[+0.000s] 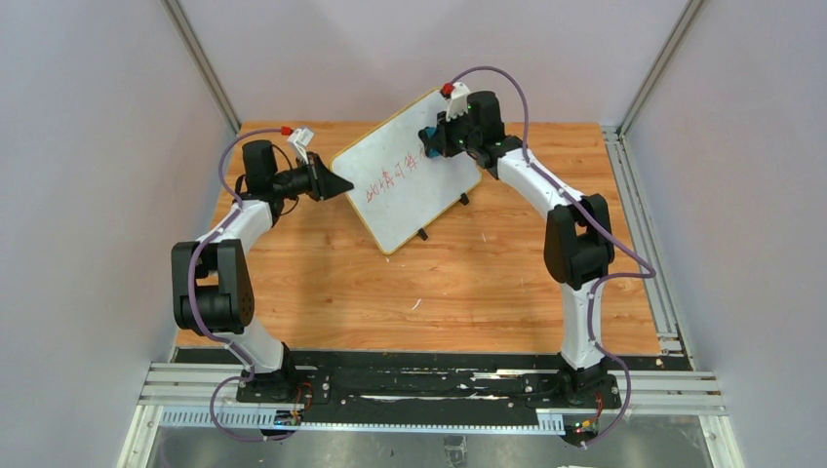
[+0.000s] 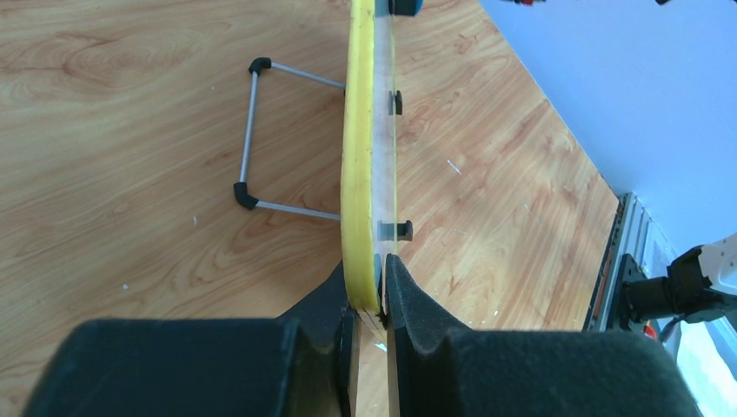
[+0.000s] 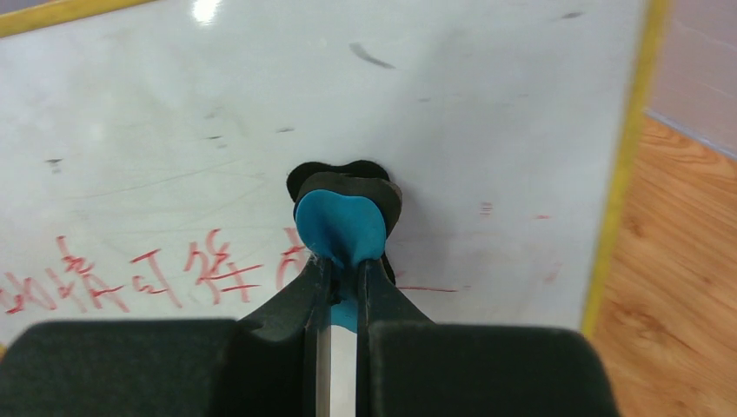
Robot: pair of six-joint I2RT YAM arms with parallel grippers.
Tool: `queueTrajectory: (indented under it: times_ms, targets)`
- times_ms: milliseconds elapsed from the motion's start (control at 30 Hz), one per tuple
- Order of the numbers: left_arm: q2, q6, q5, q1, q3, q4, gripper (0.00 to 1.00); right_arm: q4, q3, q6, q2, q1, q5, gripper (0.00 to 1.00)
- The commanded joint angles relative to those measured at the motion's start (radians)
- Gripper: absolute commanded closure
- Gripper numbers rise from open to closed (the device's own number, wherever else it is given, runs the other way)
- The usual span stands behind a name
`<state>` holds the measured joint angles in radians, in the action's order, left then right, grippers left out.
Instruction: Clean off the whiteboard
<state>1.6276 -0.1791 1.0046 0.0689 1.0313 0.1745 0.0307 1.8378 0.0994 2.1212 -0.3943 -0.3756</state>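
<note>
The left gripper [image 2: 372, 288] is closed tight on the yellow-framed side edge of the whiteboard [image 1: 405, 185], one finger on the back and one on the writing face, so the board's rim sits pinched between the pads. From this wrist view the board runs straight away from the gripper, edge-on. A thin wire stand [image 2: 248, 130] juts from its back onto the counter [image 1: 468, 283], and two small black feet [image 2: 398, 229] stick out on the front side.

The right gripper [image 3: 345, 265] is clamped shut on a blue eraser [image 3: 341, 228], which has a black pad on its far side. That pad presses flat against the white face of the board, in its upper right part as the overhead camera shows it. The red handwriting [image 3: 156, 269] runs in a line to the left of the eraser and just below it, with its nearest strokes meeting the eraser's edge. Faint grey smudges mark the surface above.

Seen from overhead, the board stands propped near the middle of the far half of the counter, turned at an angle. The left gripper meets it from the left, and the right gripper from the upper right.
</note>
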Motion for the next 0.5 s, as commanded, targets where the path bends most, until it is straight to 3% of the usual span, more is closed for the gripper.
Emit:
queueTrajectory:
  times_ms: [0, 200, 467]
  targets:
    - [0.023, 0.127, -0.030, -0.003, 0.003, -0.046, 1.00, -0.044, -0.073, 0.000, -0.041, -0.125, -0.070, 0.99]
    - [0.020, 0.131, -0.030, -0.004, 0.003, -0.050, 1.00, -0.042, -0.104, -0.031, -0.063, -0.144, -0.016, 0.99]
    - [0.012, 0.136, -0.031, -0.004, 0.002, -0.058, 1.00, 0.000, -0.051, -0.041, -0.004, -0.015, 0.005, 1.00]
